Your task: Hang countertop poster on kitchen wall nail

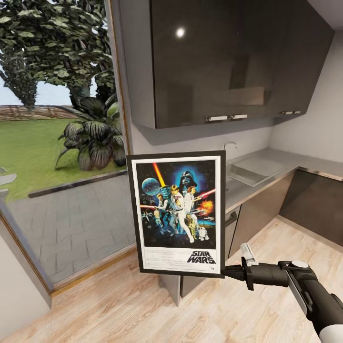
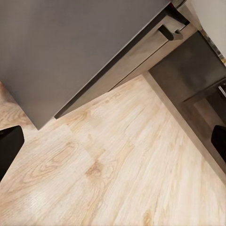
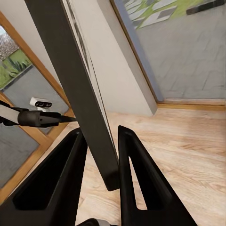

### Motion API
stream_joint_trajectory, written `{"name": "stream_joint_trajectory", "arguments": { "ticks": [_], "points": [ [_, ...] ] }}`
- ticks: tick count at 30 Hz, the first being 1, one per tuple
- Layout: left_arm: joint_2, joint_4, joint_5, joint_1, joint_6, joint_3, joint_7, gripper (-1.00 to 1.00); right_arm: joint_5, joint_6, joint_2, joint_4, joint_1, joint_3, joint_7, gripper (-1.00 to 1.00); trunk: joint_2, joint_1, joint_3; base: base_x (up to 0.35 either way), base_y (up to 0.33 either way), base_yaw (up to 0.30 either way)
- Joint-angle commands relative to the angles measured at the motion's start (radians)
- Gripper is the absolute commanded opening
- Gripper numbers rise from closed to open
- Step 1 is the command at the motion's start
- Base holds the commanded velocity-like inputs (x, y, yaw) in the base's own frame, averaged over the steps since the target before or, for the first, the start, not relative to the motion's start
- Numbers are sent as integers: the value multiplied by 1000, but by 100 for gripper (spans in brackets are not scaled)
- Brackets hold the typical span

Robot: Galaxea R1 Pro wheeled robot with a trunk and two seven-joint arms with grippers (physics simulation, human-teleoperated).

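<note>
Pinching the stiff, light-looking Star Wars poster [image 1: 177, 213] by its lower frame corner, our right gripper [image 3: 109, 162] fingers [image 3: 136, 174] risk letting it swing; left fingers [image 2: 9, 146] sit wide.

Black-framed poster [image 1: 177, 213] with white border, dark blue art.

Through the left wrist camera I see pale wood floor [image 2: 117, 169] running up to dark grey cabinet fronts [image 2: 70, 52]. My left pincer's [image 2: 113, 146] two dark fingertips [image 2: 8, 146] sit wide apart at opposite edges, holding nothing.
</note>
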Motion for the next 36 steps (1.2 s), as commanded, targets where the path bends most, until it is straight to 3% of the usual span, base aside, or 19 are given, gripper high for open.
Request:
{"name": "stream_joint_trajectory", "arguments": {
  "ticks": [1,22,36],
  "points": [
    [0,1,-7,-1,-5,8,-3,100,-2,12,0,0,-1,0,4,-100,-2,1,-2,0,0,0],
    [0,1,-7,-1,-6,8,-4,100,-1,13,-1,0,-1,-1,4,-100,-2,1,-2,0,0,1],
    [0,1,-7,-1,-6,8,-4,100,-1,14,0,0,-1,0,3,-100,-2,1,-2,0,0,230]
  ]
}}
